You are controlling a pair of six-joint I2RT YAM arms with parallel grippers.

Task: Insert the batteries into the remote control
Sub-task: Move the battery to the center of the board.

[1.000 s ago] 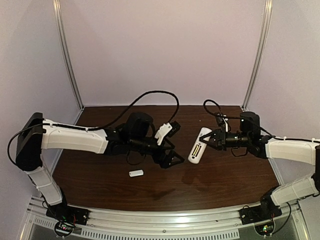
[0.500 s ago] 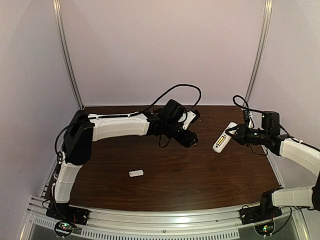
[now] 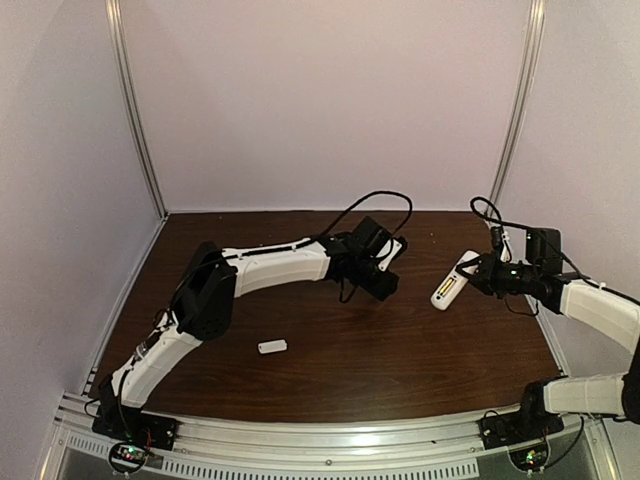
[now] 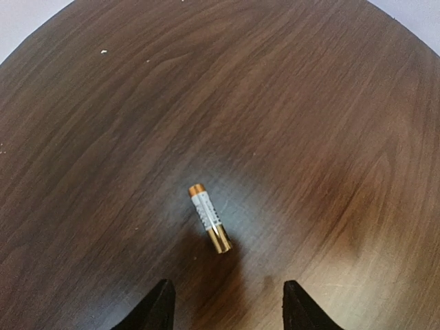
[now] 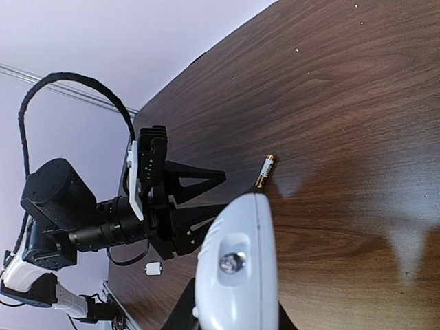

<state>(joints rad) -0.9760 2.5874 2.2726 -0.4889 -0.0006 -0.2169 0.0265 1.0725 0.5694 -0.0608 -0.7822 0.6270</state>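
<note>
Your left gripper (image 4: 227, 306) hangs just short of the battery (image 4: 210, 218), which lies flat and slanted on the table (image 4: 330, 103). Its jaws stand partly apart with nothing between them, and both fingertips (image 4: 161, 302) sit clear of the battery. Your right gripper (image 3: 474, 270) is clamped on one end of the remote (image 3: 449, 282). It holds the remote off the wood, near the battery on the right arm's side, with a yellowish strip facing up. The cover (image 3: 272, 346) lies well apart from the battery, toward the arm bases.
</note>
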